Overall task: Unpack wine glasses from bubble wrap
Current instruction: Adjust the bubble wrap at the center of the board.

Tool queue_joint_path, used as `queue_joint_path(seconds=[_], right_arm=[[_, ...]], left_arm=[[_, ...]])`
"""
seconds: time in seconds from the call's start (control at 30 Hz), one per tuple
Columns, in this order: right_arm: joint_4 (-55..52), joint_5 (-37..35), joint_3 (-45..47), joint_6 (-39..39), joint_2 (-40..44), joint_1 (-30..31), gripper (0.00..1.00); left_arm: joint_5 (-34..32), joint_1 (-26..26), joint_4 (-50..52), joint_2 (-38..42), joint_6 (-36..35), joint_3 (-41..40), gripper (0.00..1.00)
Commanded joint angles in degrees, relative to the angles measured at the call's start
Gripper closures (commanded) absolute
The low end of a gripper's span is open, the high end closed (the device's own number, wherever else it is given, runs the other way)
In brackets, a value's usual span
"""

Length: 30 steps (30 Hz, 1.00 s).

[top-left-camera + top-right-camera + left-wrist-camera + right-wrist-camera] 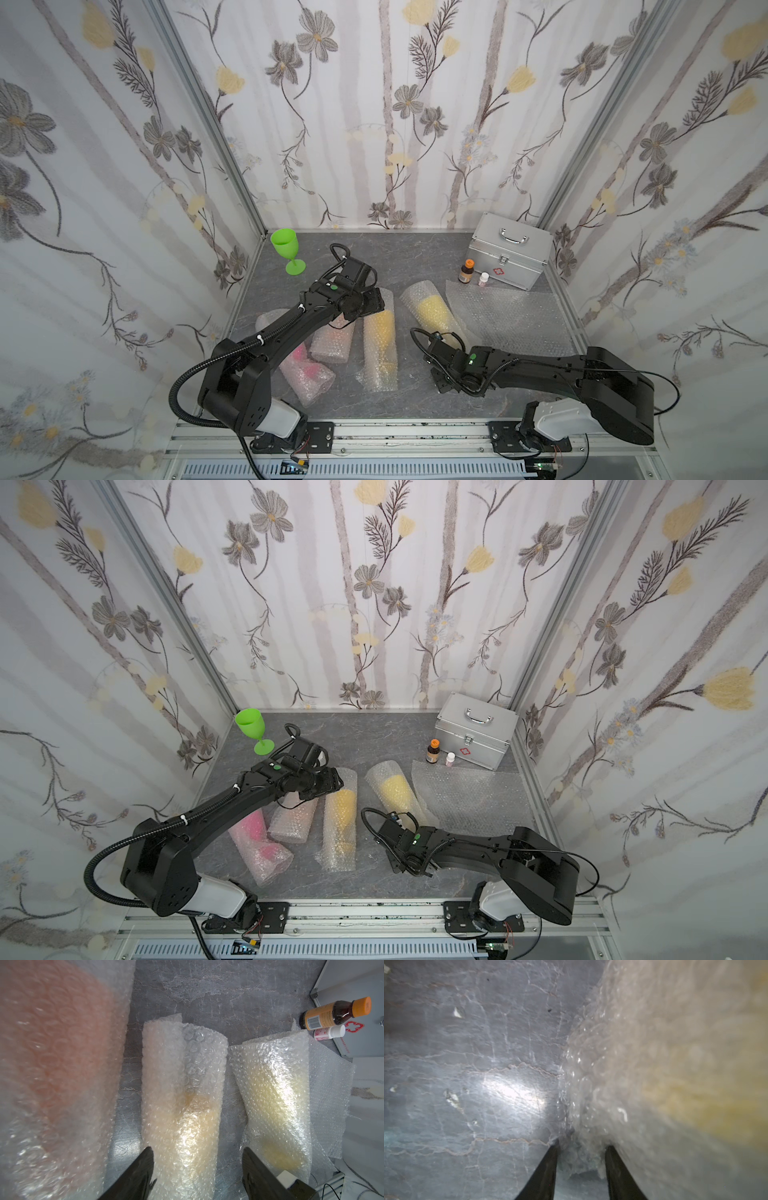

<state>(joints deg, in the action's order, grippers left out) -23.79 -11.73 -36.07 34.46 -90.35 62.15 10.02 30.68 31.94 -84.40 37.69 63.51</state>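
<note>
Your lime green goblet stands upright in the far left corner of the desk, out of the way of the work. One flat sheet of bubble wrap lies spread beside the silver case, holding nothing. The other four goblets lie on their sides in rolled wrap mid-desk: the pink roll, the orange roll, the amber-yellow roll and the yellow roll.

Your right arm stretches low across the near desk with its wrist down. The right jaws stand narrow, with the loose edge of the yellow roll's near end between them; you cannot tell whether they pinch it yet. Taking the edge and not the body looks meant to peel the sheet open.

Your left arm reaches forward over the pink and orange rolls, wrist pitched down. The left jaws are wide and empty, set either side of the amber-yellow roll, likely to steady it or take it next.
</note>
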Motion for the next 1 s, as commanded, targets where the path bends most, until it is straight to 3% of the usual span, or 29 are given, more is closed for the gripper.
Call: queue_joint_path(seconds=[0.0,0.37,0.63,0.97], right_arm=[[0.6,3.8,0.4,0.0,-2.6,0.0,0.68],[1.7,4.1,-2.7,0.5,1.1,-0.1,0.99],[8.6,8.4,-0.6,3.2,12.7,-4.7,1.0],[17.8,16.3,11.5,8.6,32.5,-14.7,1.0]], left_arm=[[-1.0,0.0,-0.6,-0.2,0.4,0.6,0.31],[-0.4,0.0,-0.7,0.4,0.6,0.5,0.31],[1.6,0.0,-1.6,1.6,1.5,0.4,0.31],[5.0,3.9,-5.4,0.3,5.0,0.9,0.31]])
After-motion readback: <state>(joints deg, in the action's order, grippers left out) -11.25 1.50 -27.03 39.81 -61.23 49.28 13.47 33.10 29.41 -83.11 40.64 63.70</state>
